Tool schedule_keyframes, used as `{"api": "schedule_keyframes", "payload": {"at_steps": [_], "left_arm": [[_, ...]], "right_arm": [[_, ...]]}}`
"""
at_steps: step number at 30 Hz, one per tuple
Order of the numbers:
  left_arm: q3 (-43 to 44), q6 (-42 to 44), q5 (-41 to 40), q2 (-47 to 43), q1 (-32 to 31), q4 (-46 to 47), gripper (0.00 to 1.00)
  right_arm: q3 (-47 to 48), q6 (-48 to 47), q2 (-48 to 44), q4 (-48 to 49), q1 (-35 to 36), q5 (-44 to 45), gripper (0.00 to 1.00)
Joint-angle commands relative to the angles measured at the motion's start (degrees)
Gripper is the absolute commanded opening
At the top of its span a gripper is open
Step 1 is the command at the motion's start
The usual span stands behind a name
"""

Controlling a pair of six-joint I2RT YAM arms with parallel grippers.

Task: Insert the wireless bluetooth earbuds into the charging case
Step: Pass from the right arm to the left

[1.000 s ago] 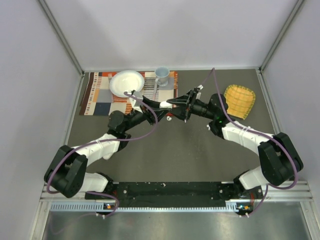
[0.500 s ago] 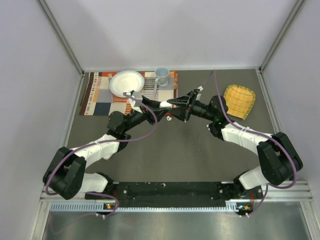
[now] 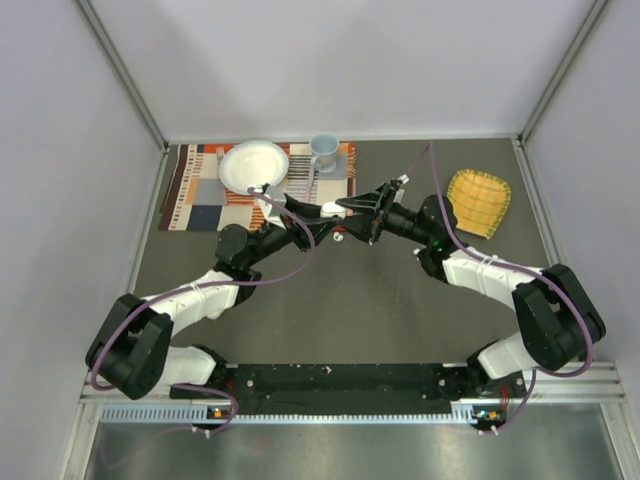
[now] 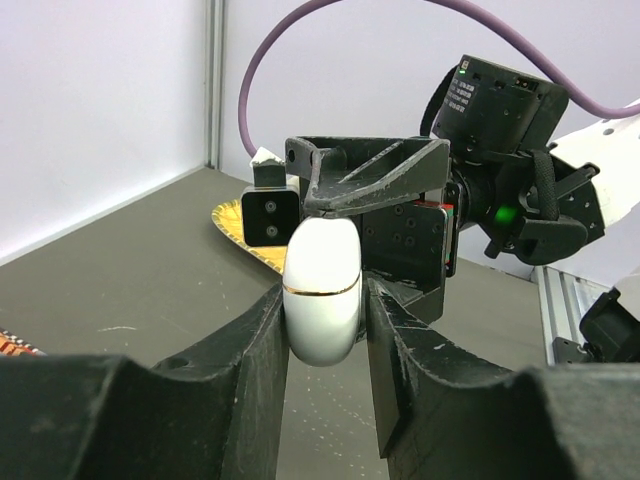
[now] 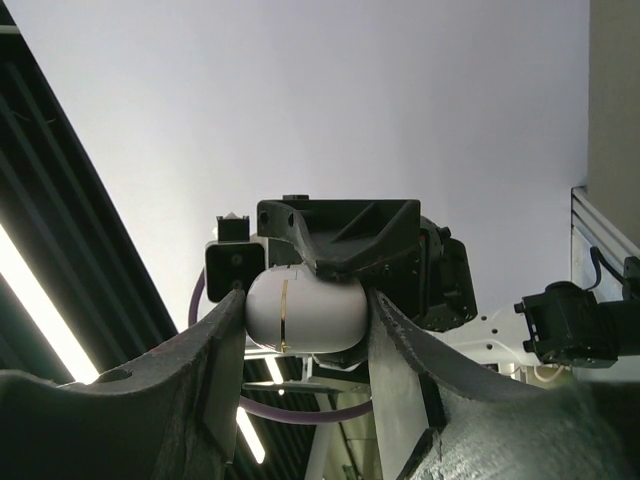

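The charging case [image 3: 329, 209] is a white oval pebble with a thin gold seam, held in mid-air above the table's middle, its lid shut. My left gripper [image 3: 322, 213] comes from the left and has its fingers part open around the case, not yet closed on it. My right gripper [image 3: 347, 207] meets it from the right and is shut on the same case [image 5: 305, 310] across its length. A tiny white piece [image 3: 340, 237] lies on the table just below. It may be one of the earbuds, but it is too small to tell.
A white plate [image 3: 253, 163] and a pale blue cup [image 3: 324, 150] stand on a patterned mat [image 3: 200, 198] at the back left. A yellow woven pad [image 3: 478, 200] lies at the back right. White walls enclose the table on three sides.
Both grippers and the case have hardly moved. My right gripper still holds the case as before.
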Motion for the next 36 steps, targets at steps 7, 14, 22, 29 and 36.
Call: {"api": "schedule_keyframes", "payload": {"at_steps": [7, 14, 22, 29, 36], "left_arm": [[-0.1, 0.13, -0.21, -1.33, -0.31, 2.57, 0.34], [0.51, -0.48, 0.05, -0.71, -0.31, 3.01, 0.35], [0.87, -1.62, 0.76, 0.07, -0.31, 4.15, 0.38], [0.69, -2.5, 0.49, 0.78, -0.31, 5.91, 0.39], [1.22, -2.42, 1.11, 1.31, -0.31, 5.39, 0.32]], "right_arm": [[0.27, 0.05, -0.94, 3.83, 0.66, 0.72, 0.1], [1.15, -0.48, -0.76, 2.34, 0.66, -0.16, 0.1], [1.33, -0.48, -0.58, 2.6, 0.66, -0.43, 0.1], [1.24, -0.21, -0.41, 3.12, 0.57, -0.34, 0.1], [1.77, -0.3, -0.5, 2.86, 0.66, -0.34, 0.1]]}}
